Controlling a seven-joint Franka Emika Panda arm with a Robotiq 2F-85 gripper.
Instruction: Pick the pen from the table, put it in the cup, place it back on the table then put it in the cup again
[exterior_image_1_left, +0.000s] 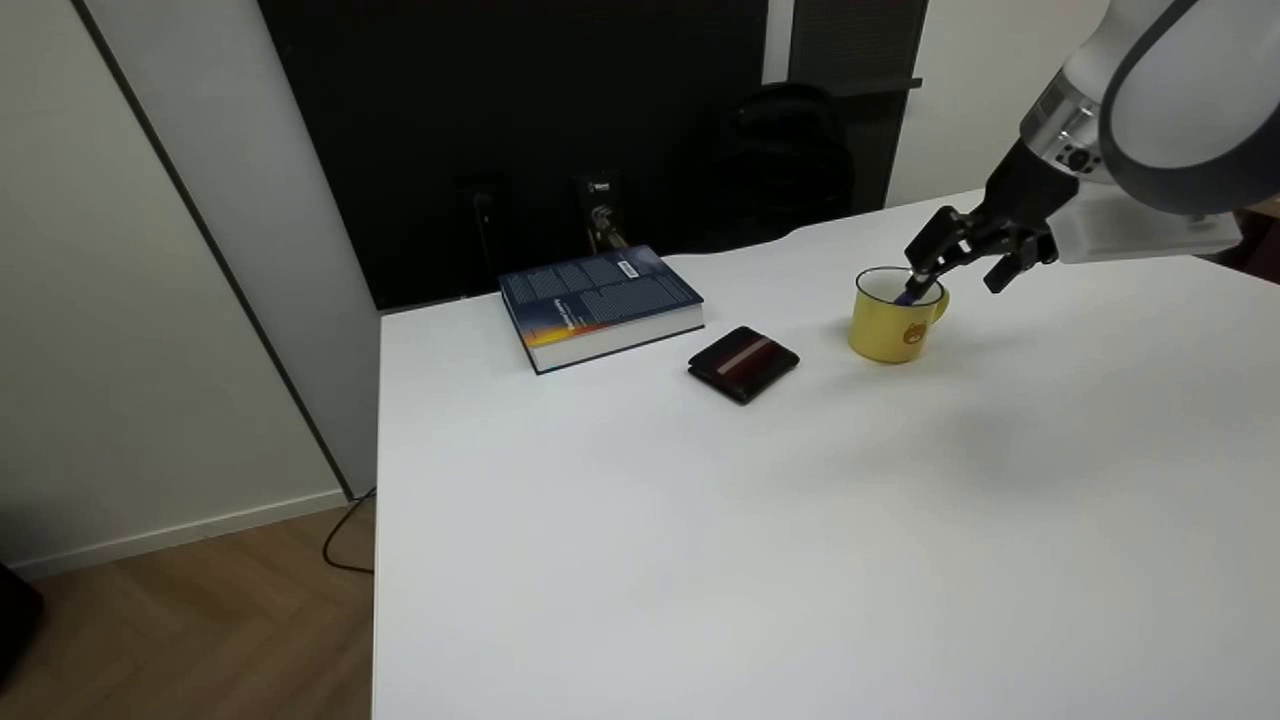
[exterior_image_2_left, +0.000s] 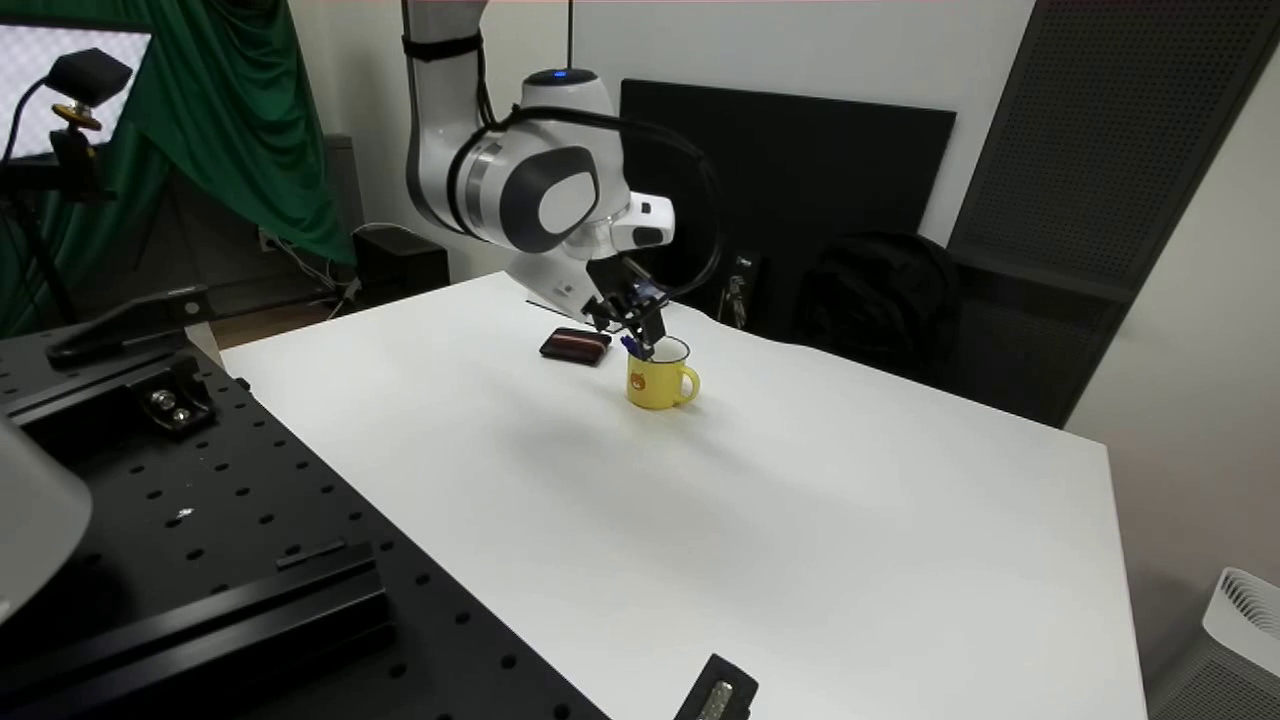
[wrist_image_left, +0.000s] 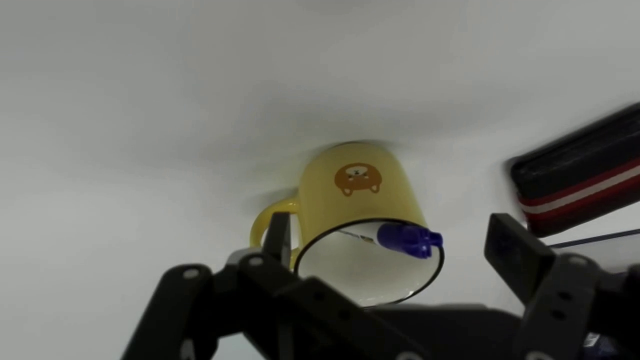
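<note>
The yellow cup (wrist_image_left: 357, 200) stands upright on the white table (exterior_image_1_left: 640, 540), its pale inside and dark rim line facing the wrist camera. Inside it leans the pen (wrist_image_left: 406, 240), blue cap up and resting at the rim; its lower whitish part is mostly hidden by the cup wall. Open and spread wide, my gripper (wrist_image_left: 395, 232) hovers over the cup's mouth, one finger by the handle and the other past the opposite side. Nothing is gripped between the fingers. Both exterior views show the cup (exterior_image_1_left: 885, 330) (exterior_image_2_left: 655, 385) just below the gripper (exterior_image_1_left: 957, 275).
A dark wallet with a red and white stripe (exterior_image_1_left: 743, 362) lies beside the cup, away from the handle. Farther along the table's back edge is a thick blue book (exterior_image_1_left: 600, 305). A black perforated base plate (exterior_image_2_left: 230, 520) borders the table in an exterior view.
</note>
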